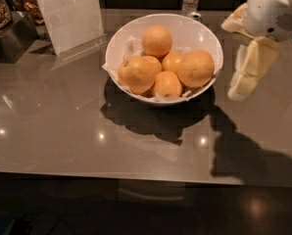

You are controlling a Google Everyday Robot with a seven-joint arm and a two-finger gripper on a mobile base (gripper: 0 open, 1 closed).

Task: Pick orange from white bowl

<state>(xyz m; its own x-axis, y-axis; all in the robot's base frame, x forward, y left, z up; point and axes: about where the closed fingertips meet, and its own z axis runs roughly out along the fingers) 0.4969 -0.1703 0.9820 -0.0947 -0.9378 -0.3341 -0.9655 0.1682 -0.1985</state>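
Approach step: end effector (248, 75) being held just right of white bowl (185, 26).
Orange (196, 68) lying at bowl's right side, ungrasped; end effector's open; a shift left and down over it is being called for.
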